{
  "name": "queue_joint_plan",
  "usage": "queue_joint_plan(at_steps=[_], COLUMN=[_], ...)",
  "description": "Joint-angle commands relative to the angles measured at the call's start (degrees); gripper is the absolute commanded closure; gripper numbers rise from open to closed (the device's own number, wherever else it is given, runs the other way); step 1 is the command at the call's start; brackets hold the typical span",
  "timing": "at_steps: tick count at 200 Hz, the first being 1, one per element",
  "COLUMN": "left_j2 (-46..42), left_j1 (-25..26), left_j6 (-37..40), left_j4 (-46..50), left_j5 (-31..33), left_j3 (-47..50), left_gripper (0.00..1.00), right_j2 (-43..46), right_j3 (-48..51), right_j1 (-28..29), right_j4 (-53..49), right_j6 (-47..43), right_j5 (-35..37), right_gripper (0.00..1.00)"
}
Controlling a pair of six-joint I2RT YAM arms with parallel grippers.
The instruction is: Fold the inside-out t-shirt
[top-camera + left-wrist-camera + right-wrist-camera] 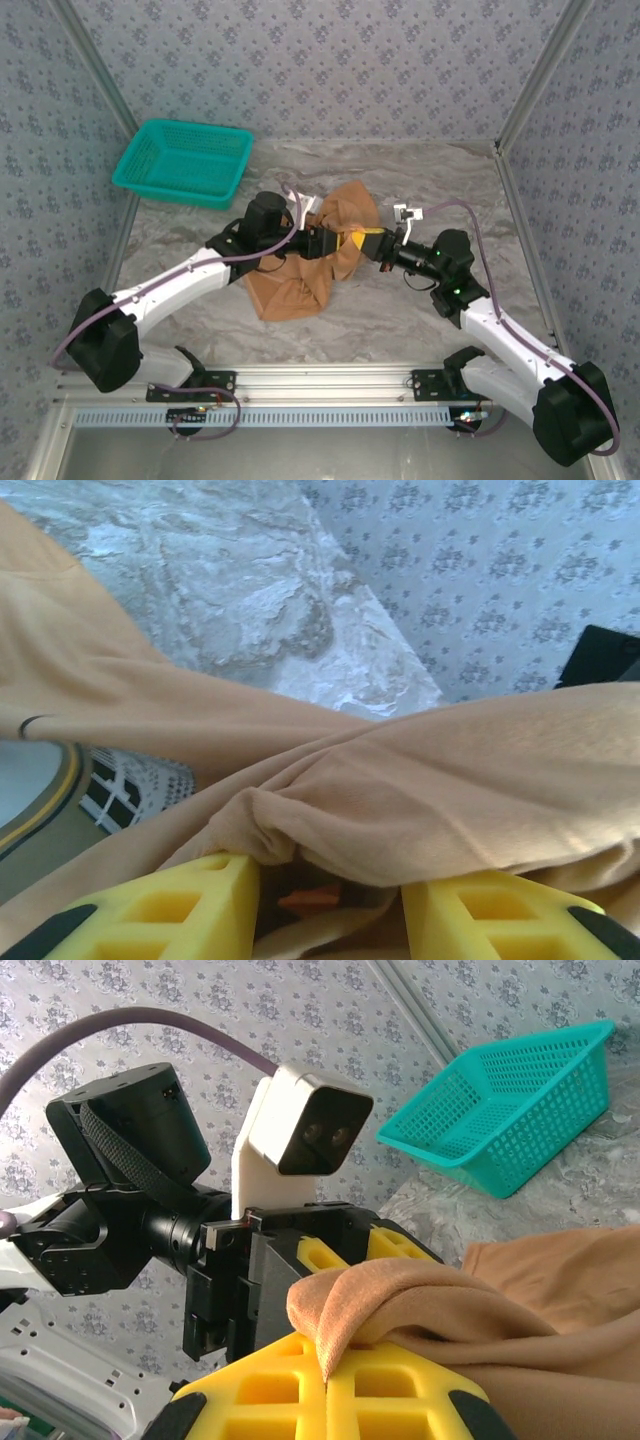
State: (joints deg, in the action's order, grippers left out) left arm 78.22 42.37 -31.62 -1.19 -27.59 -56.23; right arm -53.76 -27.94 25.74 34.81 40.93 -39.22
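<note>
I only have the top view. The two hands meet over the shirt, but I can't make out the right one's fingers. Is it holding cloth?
Observer: Yes. In the right wrist view the right hand is shut on a folded edge of the shirt.
Operator: And the left hand?
Observer: In the left wrist view the left hand has its fingers apart, with bunched cloth sagging into the gap. I can't tell whether it grips.
</note>
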Motion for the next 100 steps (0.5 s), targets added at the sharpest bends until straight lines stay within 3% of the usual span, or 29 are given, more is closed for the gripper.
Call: queue_joint_plan(at_steps=[1, 17, 29, 59, 80, 90, 100], left_j2=[1.0, 1.9, 2.8, -0.4, -6.6, -8.7, -9.8], left_j1=[-0.3, -0.3, -0.4, -2.9, -4.8, -5.1, -5.2], left_j6=[-1.7, -1.6, -1.6, -2.2, -2.9, -3.7, -5.1], left_j4=[-5.5, -5.1, -5.3, -7.4, -10.2, -10.9, -12.0], left_j5=[-5.0, -5.4, -5.9, -10.5, -15.6, -18.0, -20.7], left_j3=[-2.7, -3.1, -3.3, -2.0, 1.2, 1.9, 2.3], left_gripper=[0.58, 0.60, 0.66, 0.97, 1.00, 1.00, 1.00], right_j2=[0.7, 0.8, 0.9, 3.8, 7.9, 8.2, 7.5], right_j3=[0.3, 0.3, 0.1, -0.3, -5.1, -6.4, -7.5], right_j1=[-0.5, -0.5, -0.6, -3.5, -4.2, -3.2, -2.6], right_j4=[0.4, 0.8, 0.7, -7.4, -28.8, -32.8, -34.6], right_j6=[-1.1, -1.0, -1.0, -4.2, -16.9, -18.5, -20.3], right_j5=[0.4, 0.3, 0.0, 1.6, 17.1, 24.9, 28.3], right_gripper=[1.00, 1.00, 1.00, 1.00, 1.00, 1.00, 1.00])
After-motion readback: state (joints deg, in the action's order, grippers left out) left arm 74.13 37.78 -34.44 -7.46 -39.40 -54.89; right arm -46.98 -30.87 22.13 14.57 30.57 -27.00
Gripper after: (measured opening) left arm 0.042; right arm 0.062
